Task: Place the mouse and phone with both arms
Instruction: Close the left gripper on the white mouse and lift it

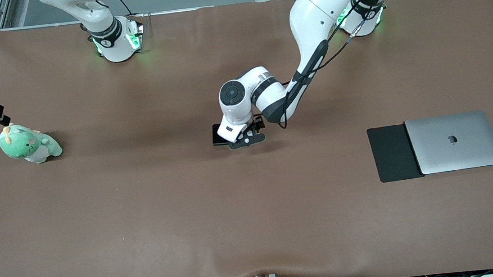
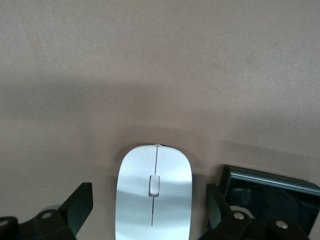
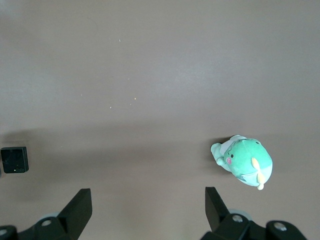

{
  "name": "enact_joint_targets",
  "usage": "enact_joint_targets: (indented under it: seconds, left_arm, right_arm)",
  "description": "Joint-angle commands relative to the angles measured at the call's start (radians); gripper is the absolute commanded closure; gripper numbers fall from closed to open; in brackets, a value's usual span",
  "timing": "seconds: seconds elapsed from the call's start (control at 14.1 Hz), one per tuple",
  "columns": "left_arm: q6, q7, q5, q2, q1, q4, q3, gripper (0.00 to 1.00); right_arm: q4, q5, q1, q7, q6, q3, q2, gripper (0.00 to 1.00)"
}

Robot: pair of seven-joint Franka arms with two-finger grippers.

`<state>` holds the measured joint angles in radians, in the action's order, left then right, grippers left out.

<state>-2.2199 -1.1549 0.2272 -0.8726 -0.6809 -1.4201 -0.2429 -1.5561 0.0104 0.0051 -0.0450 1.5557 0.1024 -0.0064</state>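
Mouse (image 2: 154, 197) sits mid-bench beside the phone (image 1: 217, 134), between the left gripper's (image 2: 150, 210) spread fingers; pickup is in hand, closing comes next. Right gripper (image 3: 148, 212), spread, waits above the stuffed toy (image 1: 29, 143).

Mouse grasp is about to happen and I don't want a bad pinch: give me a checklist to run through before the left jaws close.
1. Left gripper open around the mouse: ok.
2. Mouse centred between the jaws: ok, with a gap showing on each side.
3. Jaws touching the mouse: not yet.
4. Phone out of the closing path: cannot tell; it lies right beside one finger.
5. Right gripper out of the way: ok, open, waiting high above the table near the plush toy.
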Motion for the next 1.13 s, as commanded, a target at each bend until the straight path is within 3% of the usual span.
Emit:
enact_joint_targets:
  seconds: [0.0, 0.21, 0.35, 0.5, 0.78, 1.06]
  left_arm:
    - [0.014, -0.042, 0.032, -0.006, -0.011, 0.017, 0.005, 0.03]
    - [0.014, -0.065, 0.031, -0.006, -0.018, 0.003, 0.005, 0.08]
    - [0.014, -0.081, 0.029, -0.005, -0.025, -0.003, 0.005, 0.38]
    - [0.014, -0.086, 0.032, 0.01, -0.008, -0.022, 0.002, 0.51]
    - [0.017, -0.079, 0.031, 0.096, -0.005, -0.123, 0.002, 0.6]
    - [0.04, -0.033, 0.031, 0.314, 0.076, -0.336, -0.016, 0.62]
  right_arm:
    - [0.002, -0.01, -0.022, -0.015, -0.005, -0.013, 0.0, 0.0]
    - [0.002, -0.01, -0.023, -0.015, -0.005, -0.013, 0.0, 0.0]
    - [0.002, -0.01, -0.022, -0.015, -0.005, -0.013, 0.0, 0.0]
    - [0.002, -0.01, -0.022, -0.015, -0.005, -0.013, 0.0, 0.0]
    - [0.002, -0.01, -0.023, -0.015, -0.005, -0.013, 0.0, 0.0]
    - [0.002, -0.01, -0.016, -0.015, -0.005, -0.013, 0.002, 0.0]
